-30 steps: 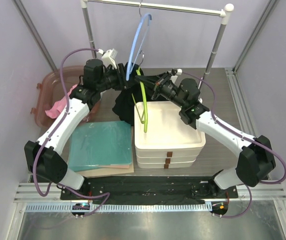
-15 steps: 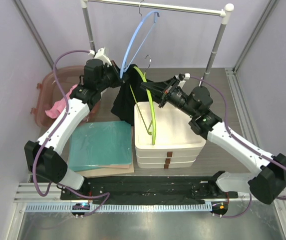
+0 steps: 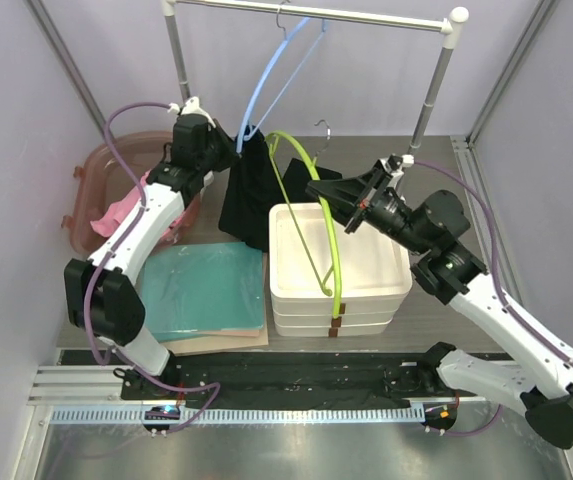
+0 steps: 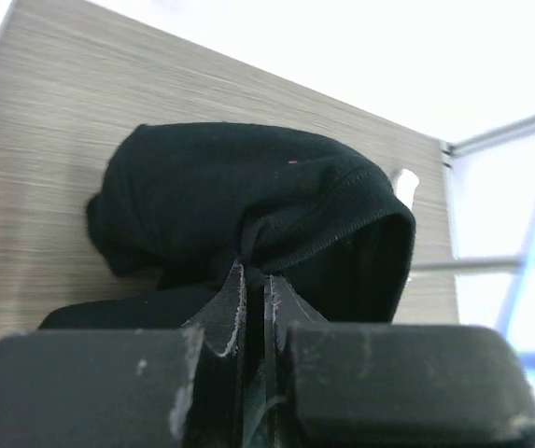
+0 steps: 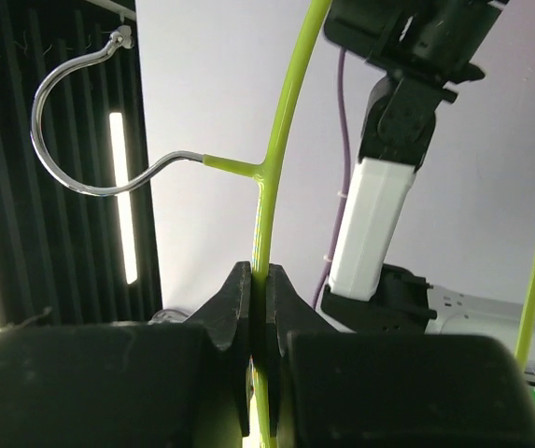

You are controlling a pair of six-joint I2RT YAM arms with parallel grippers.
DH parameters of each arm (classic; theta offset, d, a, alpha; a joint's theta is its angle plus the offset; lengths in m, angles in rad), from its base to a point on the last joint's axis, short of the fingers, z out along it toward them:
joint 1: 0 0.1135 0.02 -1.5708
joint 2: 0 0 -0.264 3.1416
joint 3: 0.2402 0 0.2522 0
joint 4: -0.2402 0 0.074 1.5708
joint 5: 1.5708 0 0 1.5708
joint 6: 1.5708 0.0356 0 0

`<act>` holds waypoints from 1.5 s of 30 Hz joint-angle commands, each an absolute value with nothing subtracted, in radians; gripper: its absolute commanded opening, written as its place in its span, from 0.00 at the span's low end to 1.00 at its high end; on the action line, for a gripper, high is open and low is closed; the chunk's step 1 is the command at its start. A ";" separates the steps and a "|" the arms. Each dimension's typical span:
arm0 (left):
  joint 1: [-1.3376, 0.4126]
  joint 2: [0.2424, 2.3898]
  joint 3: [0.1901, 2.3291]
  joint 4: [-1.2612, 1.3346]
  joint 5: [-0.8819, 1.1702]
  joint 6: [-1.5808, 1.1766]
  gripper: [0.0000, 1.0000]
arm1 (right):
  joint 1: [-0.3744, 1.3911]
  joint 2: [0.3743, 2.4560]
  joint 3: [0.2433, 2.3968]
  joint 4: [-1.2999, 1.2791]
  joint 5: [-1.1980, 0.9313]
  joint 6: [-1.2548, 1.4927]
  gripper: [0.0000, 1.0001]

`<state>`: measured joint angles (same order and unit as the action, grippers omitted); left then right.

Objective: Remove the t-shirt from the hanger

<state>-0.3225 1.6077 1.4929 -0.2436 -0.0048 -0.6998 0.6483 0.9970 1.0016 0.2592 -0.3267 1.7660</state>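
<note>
Far left there's a reddish plastic basket (image 3: pixel 84 175) with a pink cloth (image 3: pixel 118 213) bunched inside, partly draped over the rim. Next to it a teal folded sheet (image 3: pixel 206 285) lies flat on a tan board (image 3: pixel 228 342). Right of that is a stack of three white trays (image 3: pixel 366 295). The lime green hanger (image 3: pixel 328 235) crosses over the top tray, though I can't tell if its lower end touches the tray.

The overhead view is the only one showing the whole layout: the black t-shirt (image 3: pixel 246 195) dangles between basket and trays, off the green hanger and just beside it. A blue hanger (image 3: pixel 266 85) hangs on the rail (image 3: pixel 366 15), its low end right by the top of the shirt. The left wrist cam shows the shirt lumped over the wood-grain table (image 4: pixel 52 112), hem stitching visible. The right wrist cam shows the hanger's metal hook (image 5: pixel 71 121) curling off to the left, plus the other arm in the background.

The left gripper (image 3: pixel 234 150) is pinched tight on a fold of black fabric, with no gap between the fingers (image 4: pixel 225 308), and the shirt hangs from it. The right gripper (image 3: pixel 316 188) is clamped on the green hanger's bar just below where the hook joins, fingers (image 5: pixel 234 299) pressed against the thin rod on both sides.
</note>
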 commanded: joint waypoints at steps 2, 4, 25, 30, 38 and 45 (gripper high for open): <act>-0.276 1.635 1.601 -0.229 -0.028 -0.661 0.00 | 0.653 0.874 1.058 0.183 -0.288 1.692 0.01; -0.270 1.652 1.624 -0.251 -0.012 -0.635 0.00 | 0.652 0.873 1.118 0.119 -0.258 1.619 0.01; -0.206 1.342 1.371 -0.417 0.006 -0.589 0.00 | 0.497 1.359 1.666 0.028 -0.049 1.352 0.01; -0.190 1.292 1.336 -0.440 -0.029 -0.583 0.00 | 0.471 1.434 1.761 0.017 -0.025 1.344 0.01; -0.161 1.269 1.373 -0.498 -0.015 -0.549 0.00 | 0.449 1.535 1.861 0.006 0.054 1.336 0.01; -0.158 1.209 1.370 -0.520 -0.006 -0.540 0.00 | 0.437 1.604 1.914 0.006 0.067 1.358 0.01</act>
